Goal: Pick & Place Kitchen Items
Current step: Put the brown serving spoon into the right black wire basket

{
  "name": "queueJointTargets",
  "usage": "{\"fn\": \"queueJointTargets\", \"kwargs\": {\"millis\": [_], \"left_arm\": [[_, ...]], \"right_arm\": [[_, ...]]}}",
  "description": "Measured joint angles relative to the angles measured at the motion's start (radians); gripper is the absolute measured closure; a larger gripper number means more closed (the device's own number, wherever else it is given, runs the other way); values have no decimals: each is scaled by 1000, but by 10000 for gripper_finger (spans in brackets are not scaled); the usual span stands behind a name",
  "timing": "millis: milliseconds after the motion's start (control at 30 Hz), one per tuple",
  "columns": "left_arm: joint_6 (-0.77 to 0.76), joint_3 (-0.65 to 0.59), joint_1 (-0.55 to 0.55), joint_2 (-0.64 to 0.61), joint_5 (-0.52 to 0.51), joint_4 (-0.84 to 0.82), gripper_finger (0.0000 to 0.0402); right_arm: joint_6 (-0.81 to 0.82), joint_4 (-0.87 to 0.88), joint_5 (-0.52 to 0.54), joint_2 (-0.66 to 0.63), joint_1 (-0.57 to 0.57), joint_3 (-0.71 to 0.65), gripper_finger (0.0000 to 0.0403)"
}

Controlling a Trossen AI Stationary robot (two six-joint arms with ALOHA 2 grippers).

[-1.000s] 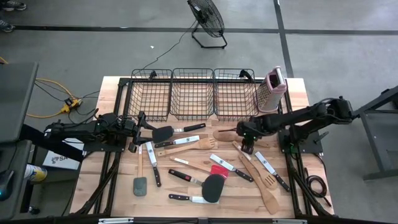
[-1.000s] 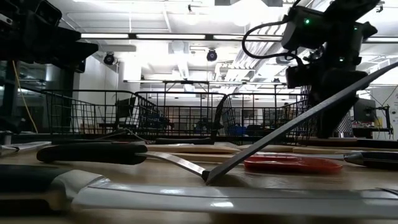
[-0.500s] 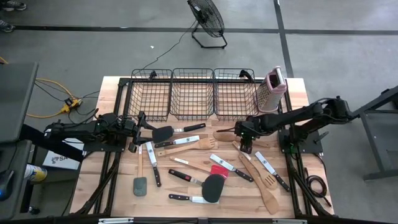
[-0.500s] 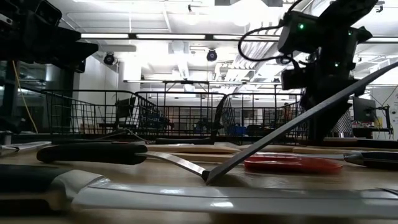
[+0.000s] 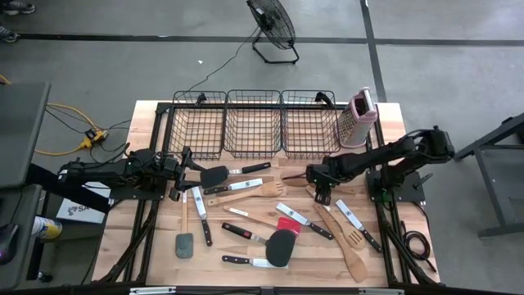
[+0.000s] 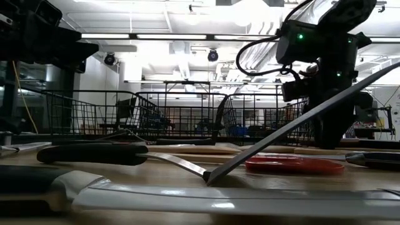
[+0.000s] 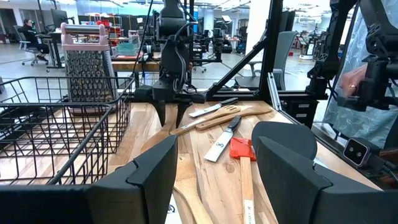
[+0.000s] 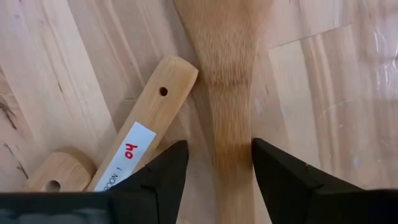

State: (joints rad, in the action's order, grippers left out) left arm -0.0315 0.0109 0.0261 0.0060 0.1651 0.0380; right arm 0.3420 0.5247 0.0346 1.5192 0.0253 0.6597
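Here the near edge of the table carries the first kitchen items: a steel knife lies beside a black spatula, a grey spatula sits toward the near left corner, and a long wooden spatula lies toward the near right corner. A little farther in, a red-headed spatula and several more black-handled knives are scattered across the middle of the table, some crossing each other.

Past them, toward the right edge, the right gripper is lowered over a wooden spoon. In the right wrist view its fingers stand apart on either side of the spoon's handle, straddling it; whether they press the wood cannot be told. A second wooden utensil with a white label lies just beside that handle, at an angle to it.

At the left edge, the left gripper waits, its fingers spread and holding nothing, near a black-headed spatula.

Along the far edge stand three black wire baskets in a row, and an upright pink-and-white box grater stands at the right end of that row.
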Motion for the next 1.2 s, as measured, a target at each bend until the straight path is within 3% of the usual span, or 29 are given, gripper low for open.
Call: {"fn": "queueJointTargets", "kwargs": {"millis": [400, 633, 900, 1200], "left_arm": [[0, 0, 0, 0, 0, 0, 190], [0, 0, 0, 0, 0, 0, 190], [0, 0, 0, 0, 0, 0, 190], [0, 0, 0, 0, 0, 0, 190]], "right_arm": [[26, -3, -22, 2, 0, -1, 336], [57, -7, -33, -18, 0, -4, 336], [93, -3, -106, -130, 5, -8, 337], [102, -72, -68, -263, 23, -8, 337]]}}
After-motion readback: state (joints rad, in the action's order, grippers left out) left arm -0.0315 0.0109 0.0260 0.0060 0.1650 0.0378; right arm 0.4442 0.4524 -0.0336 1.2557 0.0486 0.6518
